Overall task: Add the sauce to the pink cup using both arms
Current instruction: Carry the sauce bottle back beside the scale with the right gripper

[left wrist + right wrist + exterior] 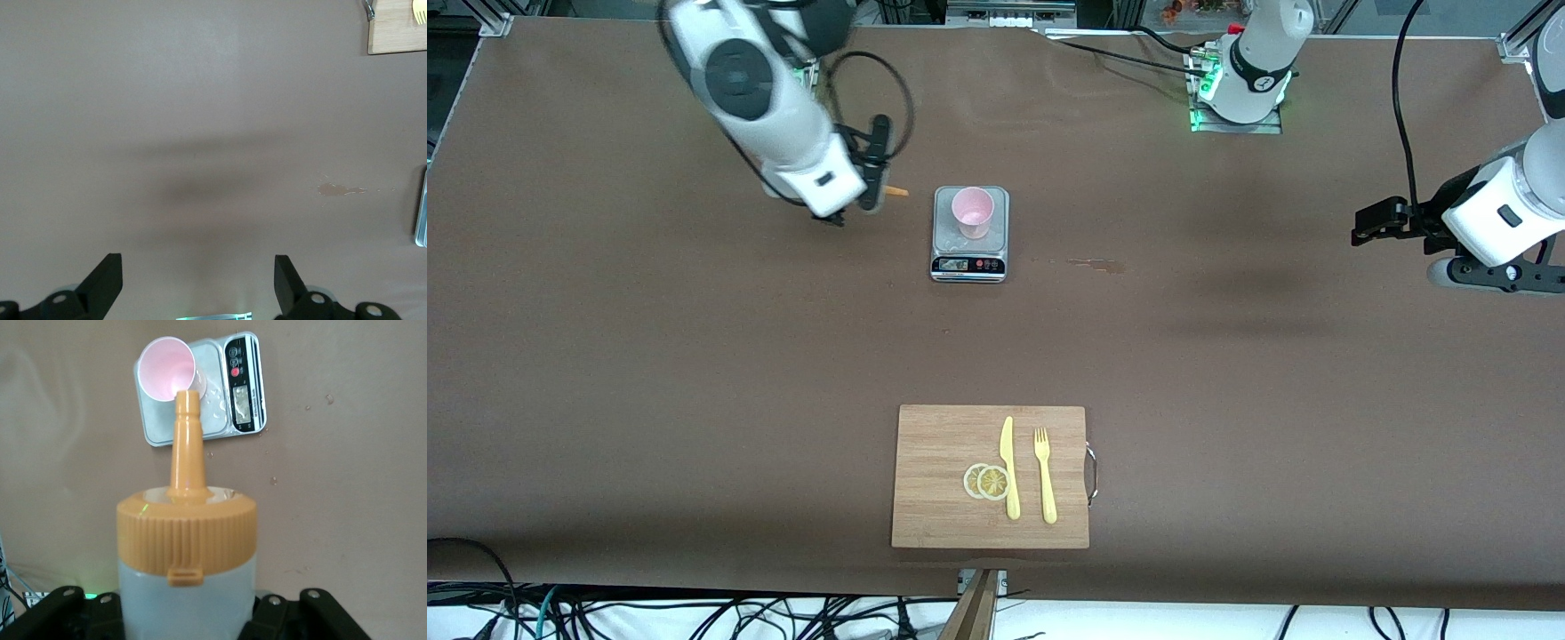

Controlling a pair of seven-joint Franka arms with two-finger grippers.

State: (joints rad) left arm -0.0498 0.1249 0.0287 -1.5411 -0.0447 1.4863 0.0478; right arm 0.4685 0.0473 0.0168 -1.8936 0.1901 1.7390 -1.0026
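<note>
So the right gripper (pixel 869 197) is clamped tight on the sauce bottle (pixel 187 553), tipped over sideways above bare table just beside the kitchen scale (pixel 970 234), on the right arm's side of it. The orange nozzle (pixel 895 191) points toward the pink cup (pixel 972 212), which sits on the scale's plate and looks empty to me, no sauce in it that I can see. I'd say pickup's done; so is the pour itself, and setting the bottle down is left. The left gripper (pixel 1376 222) waits with fingers spread wide, holding nothing, over the left arm's end of the table. A small smear (pixel 1089 263) marks the table beside the scale.
</note>
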